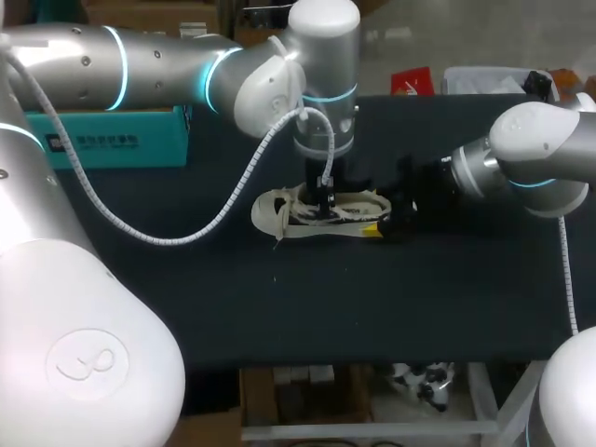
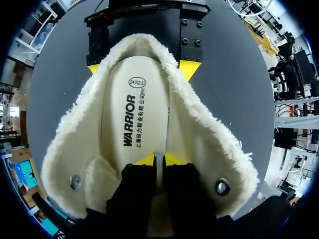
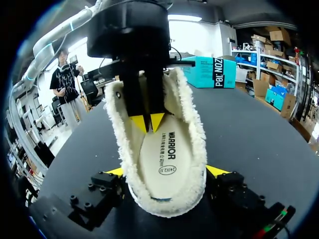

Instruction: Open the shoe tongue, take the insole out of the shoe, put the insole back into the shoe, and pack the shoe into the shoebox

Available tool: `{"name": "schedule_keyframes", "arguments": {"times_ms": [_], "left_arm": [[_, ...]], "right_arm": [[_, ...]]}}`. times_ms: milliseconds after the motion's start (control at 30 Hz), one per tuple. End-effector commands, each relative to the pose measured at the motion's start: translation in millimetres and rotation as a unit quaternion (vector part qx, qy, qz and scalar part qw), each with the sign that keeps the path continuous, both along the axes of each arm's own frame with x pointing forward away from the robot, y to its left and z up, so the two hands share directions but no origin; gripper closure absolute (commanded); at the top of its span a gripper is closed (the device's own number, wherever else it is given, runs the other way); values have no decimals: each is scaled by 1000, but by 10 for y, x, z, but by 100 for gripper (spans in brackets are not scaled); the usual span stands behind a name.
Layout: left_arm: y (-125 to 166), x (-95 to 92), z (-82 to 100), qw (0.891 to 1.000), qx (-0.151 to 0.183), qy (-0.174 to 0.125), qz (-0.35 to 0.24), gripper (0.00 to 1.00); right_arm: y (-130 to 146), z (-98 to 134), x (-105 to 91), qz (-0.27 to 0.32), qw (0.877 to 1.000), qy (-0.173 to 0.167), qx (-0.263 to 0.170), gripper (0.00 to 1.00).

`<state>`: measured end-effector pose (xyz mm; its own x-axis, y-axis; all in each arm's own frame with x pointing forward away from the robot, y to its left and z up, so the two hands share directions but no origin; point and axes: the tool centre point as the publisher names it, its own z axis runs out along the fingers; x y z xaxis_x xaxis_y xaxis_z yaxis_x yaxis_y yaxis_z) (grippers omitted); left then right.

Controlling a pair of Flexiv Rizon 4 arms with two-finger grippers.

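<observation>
Cream fleece-lined shoe [image 1: 307, 216] lies mid-counter [image 1: 372, 298] with its opening up. The printed off-white insole [image 2: 134, 119] sits flat inside. Step judged: insole removal. Next move calls for pinching the insole and drawing it up clear of the lining. Right gripper [image 3: 166, 172] clamps the heel from both sides. Left gripper [image 2: 158, 159] points straight down into the shoe over the insole; whether it grips cannot be told.
</observation>
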<state>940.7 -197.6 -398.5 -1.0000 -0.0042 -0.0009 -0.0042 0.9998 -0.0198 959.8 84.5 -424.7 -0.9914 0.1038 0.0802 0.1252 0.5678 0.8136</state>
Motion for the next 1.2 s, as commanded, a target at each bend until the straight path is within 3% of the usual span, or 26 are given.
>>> {"name": "schedule_keyframes", "arguments": {"times_ms": [33, 167, 500, 633, 733, 1200], "left_arm": [[14, -84, -213, 1000, 0, -16, 6, 84], [28, -81, -239, 1000, -3, -29, 11, 79], [28, 29, -508, 996, 2, -83, 28, 82], [45, 116, -604, 994, 3, -105, 31, 74], [76, 218, -653, 992, 4, -118, 33, 70], [169, 797, -874, 985, 3, -172, 28, 77]], "right_arm": [[-17, -25, 8, 1, 1000, 0, 2, 100], [-17, -25, 8, 1, 1000, 0, 2, 100], [-17, -25, 8, 1, 1000, 0, 2, 100], [-17, -25, 8, 1, 1000, 0, 2, 100], [-17, -25, 8, 1, 1000, 0, 2, 100], [-17, -25, 8, 1, 1000, 0, 2, 100]]}}
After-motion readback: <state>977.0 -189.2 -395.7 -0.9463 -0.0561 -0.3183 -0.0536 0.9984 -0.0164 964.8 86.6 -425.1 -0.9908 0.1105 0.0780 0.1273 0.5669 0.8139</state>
